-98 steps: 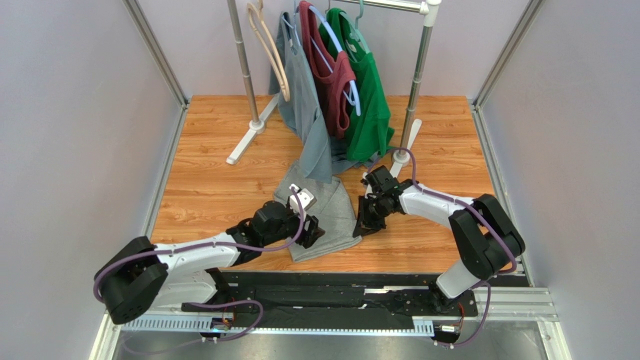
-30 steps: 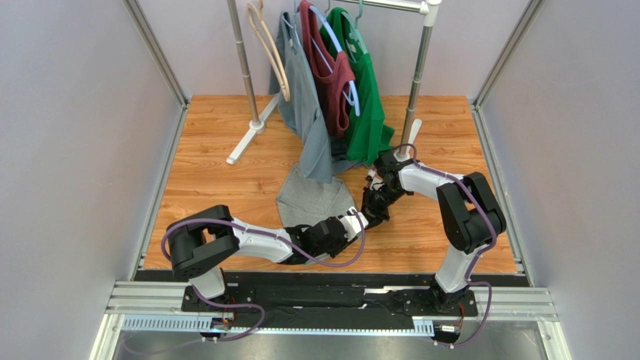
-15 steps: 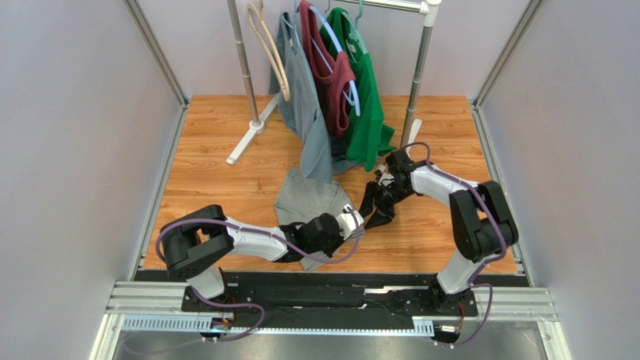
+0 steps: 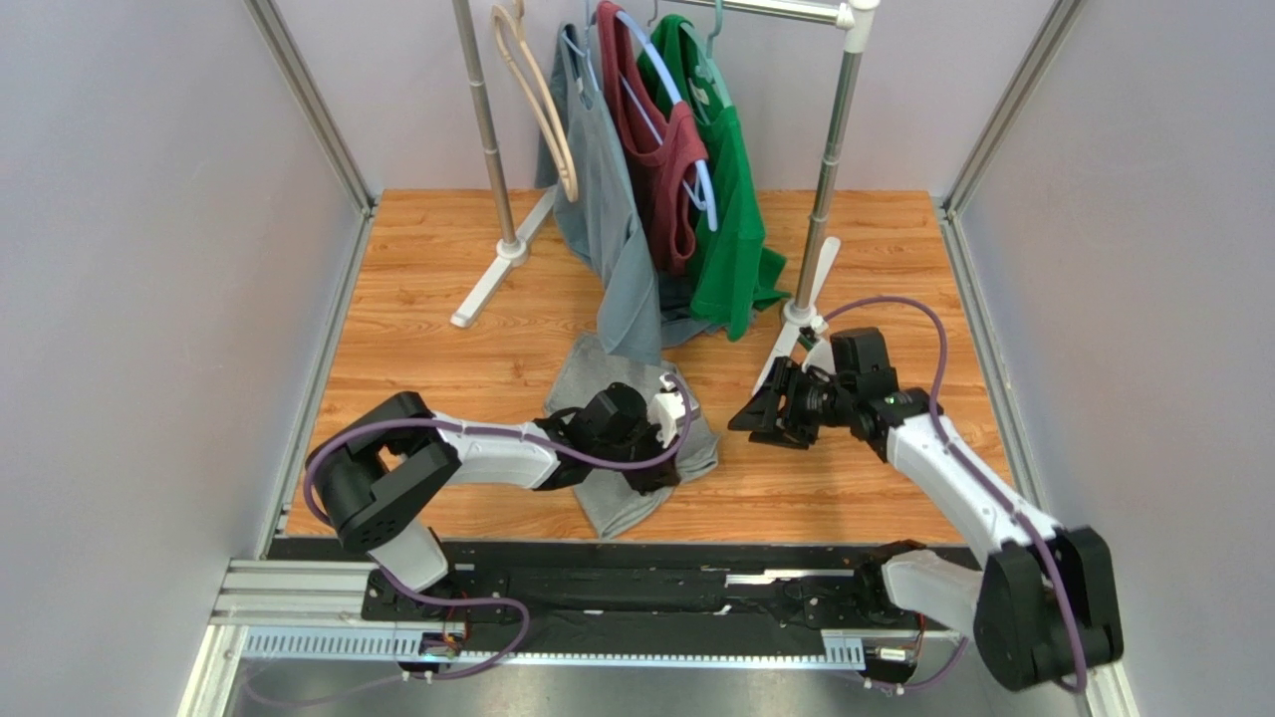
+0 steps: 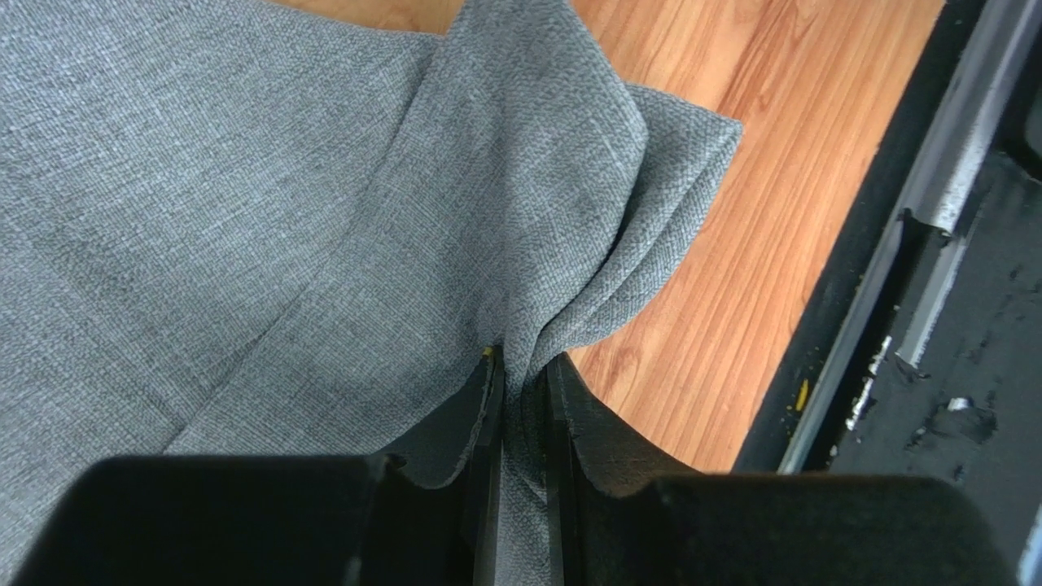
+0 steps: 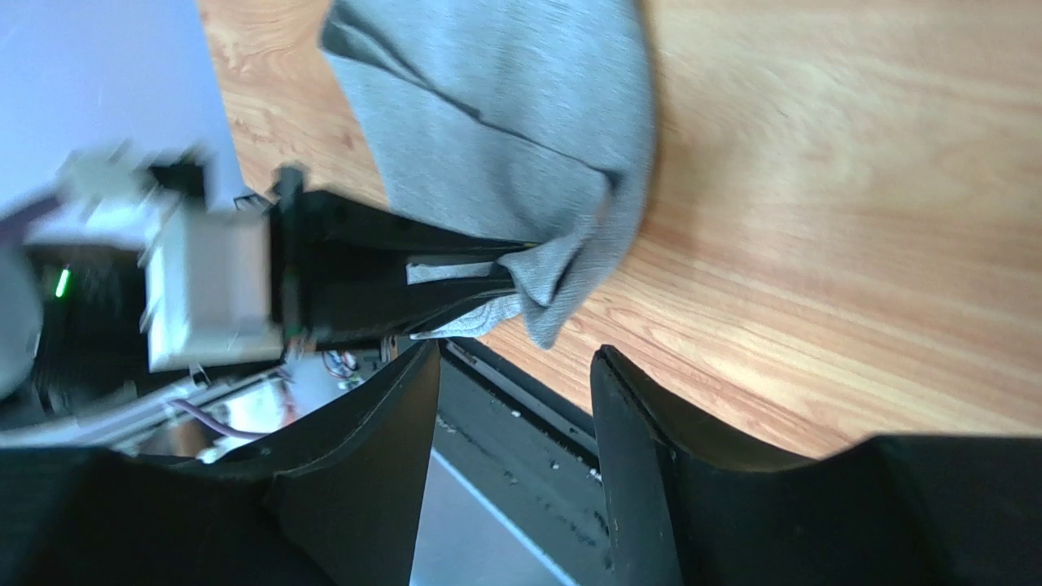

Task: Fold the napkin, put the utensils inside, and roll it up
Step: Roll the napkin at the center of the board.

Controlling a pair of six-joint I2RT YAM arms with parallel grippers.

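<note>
A: Whereabouts of napkin (image 5: 245, 208)?
B: Bunched edge pinched between narrow left fingers (image 5: 471, 421); rest spread ahead on tabletop (image 5: 758, 208). Right fingers (image 6: 367, 488) wide, empty, napkin ahead.
A: Handling?
B: Probably soft, light, floppy; best gripped at corners.

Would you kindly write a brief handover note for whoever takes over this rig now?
Left gripper: shut on a bunched edge of the napkin.
Right gripper: open, empty, right of the napkin.
Napkin: rumpled on the wooden table, before the clothes rack.
Done: no neat fold yet.
To do: fold it, add utensils (none in view), roll up.
</note>
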